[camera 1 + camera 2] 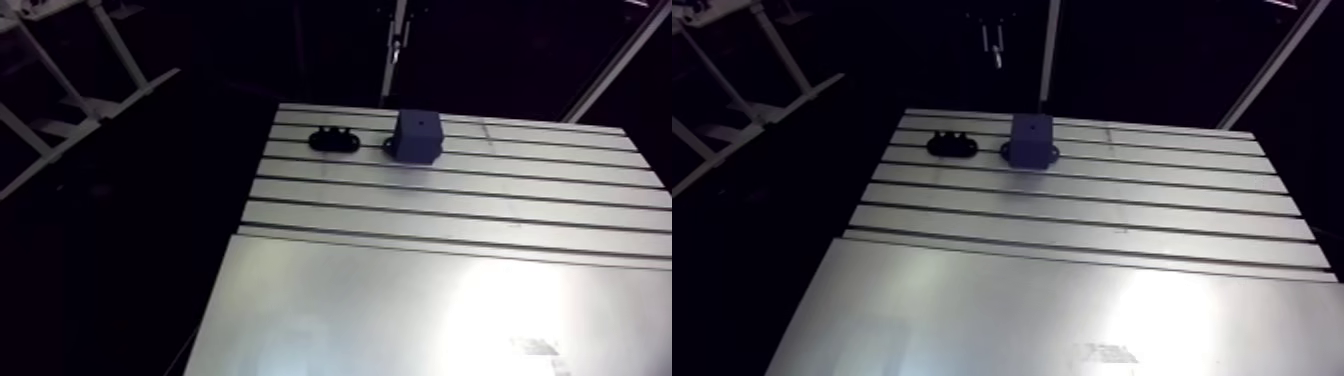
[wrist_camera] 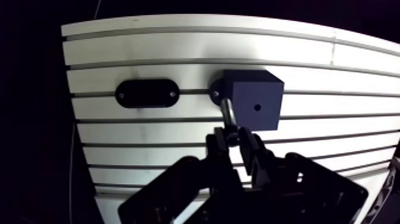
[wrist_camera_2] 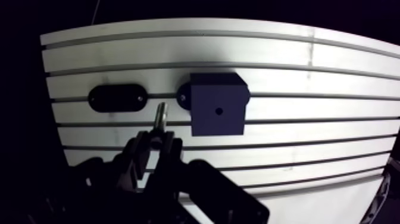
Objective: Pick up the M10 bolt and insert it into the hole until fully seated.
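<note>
Gripper (image 2: 236,140) is pinching the M10 bolt (image 2: 228,113) between its 2 fingers, taking it near the head end. The shank is pointing ahead toward the dark block (image 2: 253,101), just beside it. I am judging it not yet lined up with the hole (image 2: 257,108).

In the arm view the block is sitting upper middle of the frame on the slotted table (image 1: 450,210), with the black oval holder (image 1: 335,139) to its left.

Handling: steel bolt, so stiff, dense for its size, smooth and probably slippery. Holding it near the head is leaving the shank free for insertion.
</note>
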You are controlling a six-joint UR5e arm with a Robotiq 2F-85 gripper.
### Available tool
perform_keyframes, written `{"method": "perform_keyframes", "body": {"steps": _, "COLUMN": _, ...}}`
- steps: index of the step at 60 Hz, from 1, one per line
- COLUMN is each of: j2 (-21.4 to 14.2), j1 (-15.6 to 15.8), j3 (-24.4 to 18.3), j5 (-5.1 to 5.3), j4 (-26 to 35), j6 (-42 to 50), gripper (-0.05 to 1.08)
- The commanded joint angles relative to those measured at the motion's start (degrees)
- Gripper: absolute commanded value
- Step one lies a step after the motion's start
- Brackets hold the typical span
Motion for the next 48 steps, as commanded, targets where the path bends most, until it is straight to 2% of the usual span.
{"method": "perform_keyframes", "body": {"steps": 1, "j2": 0.3, "j1": -3.4, "j3": -0.4, "j5": 0.42, "j4": 3.8, "j6": -1.3, "gripper": 1.08}}
{"method": "perform_keyframes", "body": {"steps": 15, "j2": 0.8, "j1": -5.4, "j3": -2.0, "j5": 1.21, "j4": 8.6, "j6": -1.9, "gripper": 1.08}}
{"method": "perform_keyframes", "body": {"steps": 30, "j2": 1.0, "j1": -6.0, "j3": -2.3, "j5": 1.24, "j4": 11.7, "j6": -3.1, "gripper": 1.08}}
{"method": "perform_keyframes", "body": {"steps": 48, "j2": 4.0, "j1": -6.2, "j3": -3.0, "j5": 1.49, "j4": 12.5, "j6": -3.9, "gripper": 1.08}}
